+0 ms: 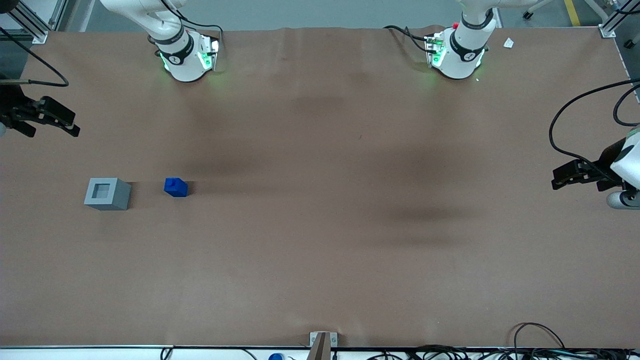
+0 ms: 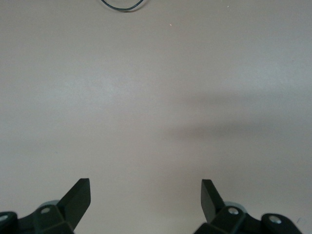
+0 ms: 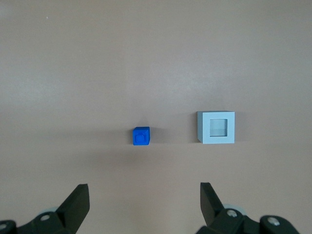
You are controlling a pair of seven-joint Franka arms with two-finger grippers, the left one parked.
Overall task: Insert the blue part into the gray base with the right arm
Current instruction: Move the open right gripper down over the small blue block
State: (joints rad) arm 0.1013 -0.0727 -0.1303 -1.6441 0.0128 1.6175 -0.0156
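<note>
1. The right arm's gripper (image 1: 60,122) hangs in the air with its two black fingers (image 3: 78,202) spread wide apart and nothing between them. It hovers at the working arm's end of the table, farther from the front camera than the gray base and well apart from it.

2. From the wrist camera, the blue part (image 3: 141,136) and the gray base (image 3: 216,127) both lie on the table below the parted fingers, neither one touched by them.

3. The blue part (image 1: 175,187) sits on the brown table (image 1: 320,250) near the gray base (image 1: 107,193), with a clear strip of bare table between the two. It stands with its narrower stub pointing up, and it is plainly the smaller of the two blocks. It is not in the socket.

4. The gray base rests flat on the table with its square socket facing up. The socket is open, with only its own pale floor showing inside. Of the two blocks, the base lies closer to the working arm's end of the table, and the blue part lies beside it toward the parked arm's end.

5. The white right arm (image 1: 145,20) rises from its round base (image 1: 187,57), which glows green and stands farther from the front camera than the gray base.
</note>
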